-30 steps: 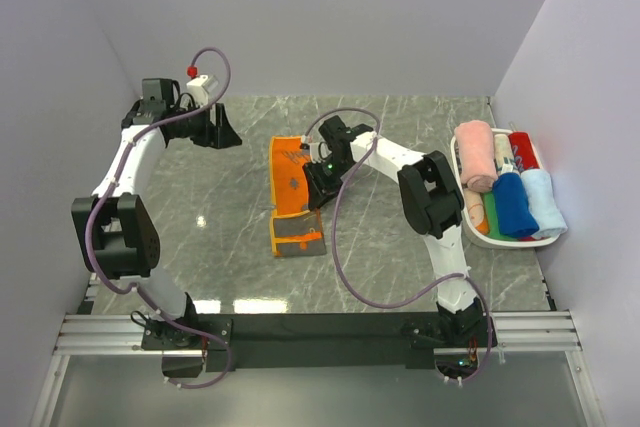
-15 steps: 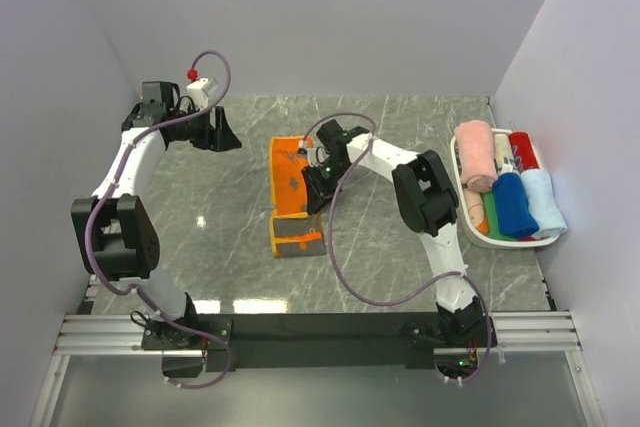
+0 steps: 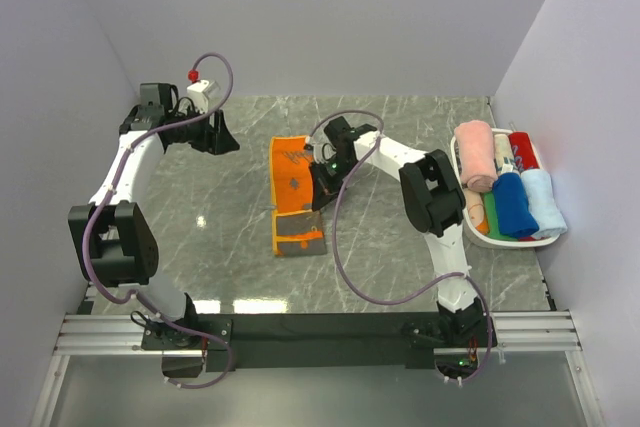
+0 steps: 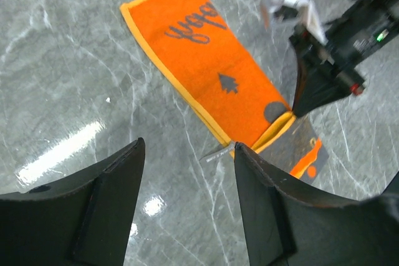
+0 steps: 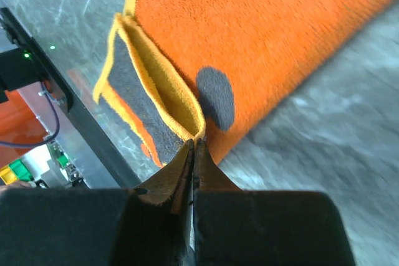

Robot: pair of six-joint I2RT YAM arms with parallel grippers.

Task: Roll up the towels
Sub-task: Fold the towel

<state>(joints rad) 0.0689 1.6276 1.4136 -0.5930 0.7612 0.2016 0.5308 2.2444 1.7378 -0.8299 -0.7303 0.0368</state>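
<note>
The grey-and-orange towel (image 3: 293, 187) lies flat mid-table, orange side up with dark lettering, its near end folded so the grey face shows. In the right wrist view my right gripper (image 5: 194, 142) is shut, its tips pinching the yellow hem of that fold on the towel (image 5: 280, 35). From above, the right gripper (image 3: 320, 195) sits at the towel's right edge. My left gripper (image 3: 225, 137) hovers open at the far left, apart from the towel (image 4: 212, 73), and the left gripper (image 4: 187, 147) has only bare marble between its fingers.
A white oval basket (image 3: 500, 242) at the right wall holds rolled towels: pink (image 3: 476, 154), red (image 3: 522, 147), blue (image 3: 513, 204), pale blue (image 3: 541, 201) and green (image 3: 492, 215). Grey walls close in the left, back and right sides.
My right gripper has shut onto the folded hem at the towel's right edge. The left gripper has narrowed slightly and barely moved.
</note>
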